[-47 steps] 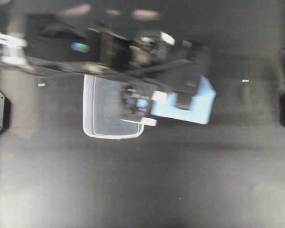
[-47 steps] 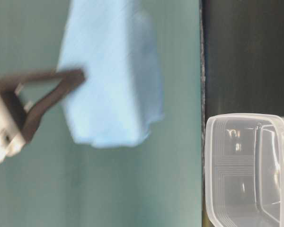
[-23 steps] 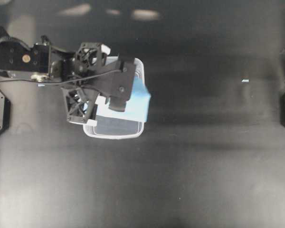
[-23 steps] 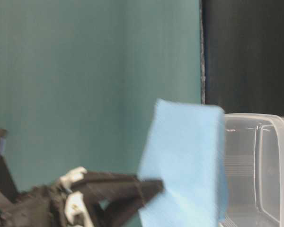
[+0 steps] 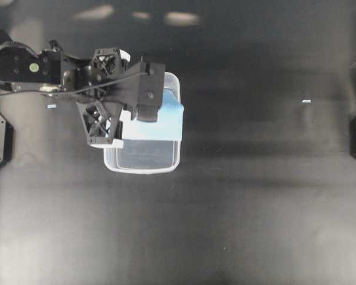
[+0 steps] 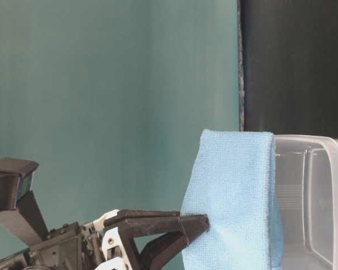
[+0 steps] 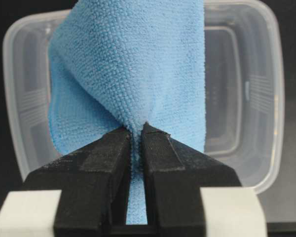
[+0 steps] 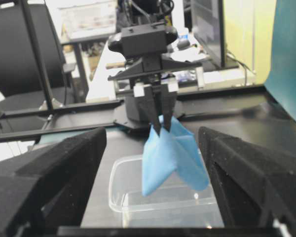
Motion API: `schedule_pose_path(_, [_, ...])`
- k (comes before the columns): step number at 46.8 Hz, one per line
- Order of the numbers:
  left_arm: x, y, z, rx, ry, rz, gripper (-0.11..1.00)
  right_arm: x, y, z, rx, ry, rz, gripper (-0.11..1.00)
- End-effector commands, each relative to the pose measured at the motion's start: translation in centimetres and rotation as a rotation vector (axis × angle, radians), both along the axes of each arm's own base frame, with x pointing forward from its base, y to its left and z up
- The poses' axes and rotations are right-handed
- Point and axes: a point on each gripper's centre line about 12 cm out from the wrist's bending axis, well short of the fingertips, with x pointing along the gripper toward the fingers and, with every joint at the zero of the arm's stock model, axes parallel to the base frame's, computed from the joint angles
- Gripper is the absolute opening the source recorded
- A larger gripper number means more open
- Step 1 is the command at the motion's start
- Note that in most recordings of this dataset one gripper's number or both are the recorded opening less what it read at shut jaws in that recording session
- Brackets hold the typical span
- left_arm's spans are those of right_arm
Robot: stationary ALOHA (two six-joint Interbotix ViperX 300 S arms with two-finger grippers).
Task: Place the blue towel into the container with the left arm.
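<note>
Item one: your left gripper (image 7: 136,129), upper left of the overhead view, fingers pinched tight on a fold of the blue towel (image 7: 133,69).

Item two: towel, hanging from that pinch over the clear container (image 5: 166,163), its lower edge dipping inside the rim in the right wrist view.

Item three: your right gripper (image 8: 153,163), fingers spread wide at the frame's lower corners, holding nothing, well apart from the container.

Item four: black table (image 5: 255,208).

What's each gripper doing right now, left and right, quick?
Left gripper: closed on the blue towel, above the container.
Right gripper: open, holding nothing.
</note>
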Motion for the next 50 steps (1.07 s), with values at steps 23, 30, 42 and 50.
schedule_pose_path(23, [-0.4, 0.5, 0.3, -0.066, -0.093, 0.133, 0.91, 0.1, 0.0, 0.7, 0.006, -0.011, -0.003, 0.74])
schedule_pose_path(30, [-1.2, 0.2, 4.4, -0.084, -0.292, 0.138, 0.9, 0.0, 0.0, 0.8, 0.005, -0.017, -0.003, 0.74])
schedule_pose_path(42, [-5.2, -0.4, 10.6, -0.106, -0.648, 0.12, 0.9, 0.1, -0.1, 0.6, 0.007, -0.006, -0.004, 0.74])
schedule_pose_path(50, [-8.6, -0.9, 11.2, -0.114, -0.735, 0.102, 0.9, 0.2, -0.1, 0.4, 0.035, 0.0, -0.001, 0.74])
